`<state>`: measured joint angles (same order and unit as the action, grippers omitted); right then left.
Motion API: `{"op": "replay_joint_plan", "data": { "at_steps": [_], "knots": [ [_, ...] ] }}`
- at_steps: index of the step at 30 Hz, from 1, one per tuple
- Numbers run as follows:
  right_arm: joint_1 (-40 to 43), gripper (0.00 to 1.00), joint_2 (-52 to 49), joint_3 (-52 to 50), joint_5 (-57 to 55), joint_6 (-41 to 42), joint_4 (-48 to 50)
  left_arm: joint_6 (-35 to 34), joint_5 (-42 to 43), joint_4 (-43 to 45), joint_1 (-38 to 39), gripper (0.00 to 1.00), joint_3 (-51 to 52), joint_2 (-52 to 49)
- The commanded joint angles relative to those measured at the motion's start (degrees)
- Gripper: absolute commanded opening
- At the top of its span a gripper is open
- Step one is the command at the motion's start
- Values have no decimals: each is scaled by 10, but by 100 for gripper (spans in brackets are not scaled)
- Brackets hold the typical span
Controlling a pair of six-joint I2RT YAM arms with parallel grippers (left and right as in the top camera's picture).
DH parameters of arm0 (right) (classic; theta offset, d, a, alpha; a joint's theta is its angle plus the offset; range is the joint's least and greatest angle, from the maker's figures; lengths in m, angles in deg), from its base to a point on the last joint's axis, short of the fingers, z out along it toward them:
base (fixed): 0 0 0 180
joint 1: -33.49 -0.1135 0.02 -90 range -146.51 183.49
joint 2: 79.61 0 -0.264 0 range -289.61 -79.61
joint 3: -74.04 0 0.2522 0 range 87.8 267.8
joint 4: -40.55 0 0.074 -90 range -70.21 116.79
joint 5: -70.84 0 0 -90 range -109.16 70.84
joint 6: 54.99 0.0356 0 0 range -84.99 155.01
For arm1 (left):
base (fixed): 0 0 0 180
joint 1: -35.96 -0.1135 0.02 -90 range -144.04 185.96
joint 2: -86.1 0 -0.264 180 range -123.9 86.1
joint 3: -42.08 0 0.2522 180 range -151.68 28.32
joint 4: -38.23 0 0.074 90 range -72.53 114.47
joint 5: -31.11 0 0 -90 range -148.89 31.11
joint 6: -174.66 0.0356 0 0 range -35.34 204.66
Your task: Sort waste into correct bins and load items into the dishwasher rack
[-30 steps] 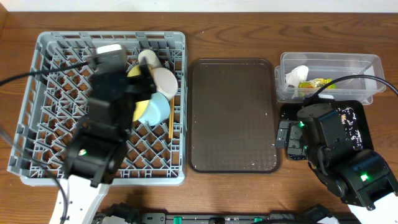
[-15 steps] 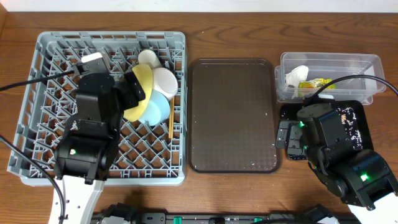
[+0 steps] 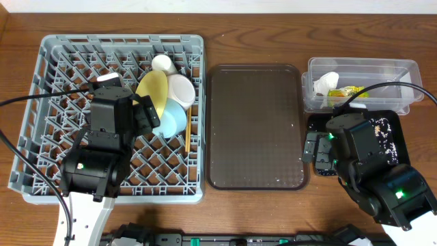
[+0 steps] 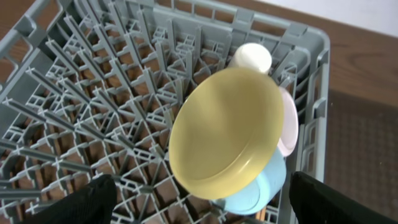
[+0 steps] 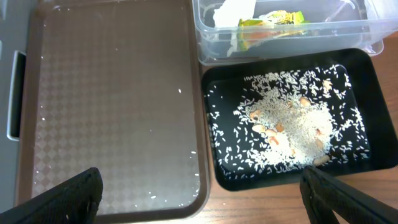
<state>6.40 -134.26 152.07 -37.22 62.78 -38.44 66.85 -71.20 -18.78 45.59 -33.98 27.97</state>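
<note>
Backed off toward the front of the dishwasher rack (image 3: 54, 82), the left pincer (image 3: 151, 113) has let go of the yellow plate (image 3: 151, 92), which it covered a second ago. The right arm has not shifted.

From overhead, the plate stands tilted among the pegs at the rack's right side. The cream cup (image 3: 164, 63) is behind it, the small white bowl (image 3: 182, 89) is beside it, and the light blue bowl (image 3: 174, 121) is just in front. The chopsticks (image 3: 186, 133) lie along the bowl's right edge. The brown serving tray (image 3: 256, 126) sits mid-tabletop (image 3: 273, 34). At the right, the clear tub (image 3: 403, 68) holds the tissue (image 3: 326, 82) and the snack wrapper (image 3: 347, 91). The black tray (image 3: 392, 130) lies in front of it, half under the right pincer (image 3: 314, 154).

On the left wrist camera, the two fingers (image 4: 87, 202) stand wide apart with nothing between them. The plate leans ahead, underside toward the lens, overlapping the blue bowl.

On the right wrist camera, the fingers (image 5: 68, 196) are likewise spread wide – gripping nothing. Below them, pale crumbs (image 5: 286, 127) are scattered across the black tray, with the tub touching its far edge.
</note>
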Motion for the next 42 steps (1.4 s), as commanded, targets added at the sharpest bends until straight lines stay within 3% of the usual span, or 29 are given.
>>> {"op": "replay_joint_plan", "data": {
  "at_steps": [1, 5, 13, 17, 27, 33, 42],
  "knots": [
    [6, 99, 28, -24, -11, -8, 1, -1, 1, -4, -2, 90, -6, -2],
    [16, 99, 111, -102, -46, -13, 54, -1, 1, -4, -2, 90, -6, -2],
    [94, 99, 349, -355, -39, -12, 403, -1, 1, -4, -2, 90, -6, -2],
    [112, 99, 453, -449, -31, -4, 505, -1, 1, -4, -2, 90, -6, -2],
    [152, 99, 544, -571, -23, -42, 696, -1, 1, -4, -2, 90, -6, -2],
    [170, 99, 543, -610, 73, -154, 750, -1, 1, -4, -2, 90, -6, -2],
    [191, 99, 544, -640, 96, -243, 693, -1, 1, -4, -2, 90, -6, -2]
  ]
}}
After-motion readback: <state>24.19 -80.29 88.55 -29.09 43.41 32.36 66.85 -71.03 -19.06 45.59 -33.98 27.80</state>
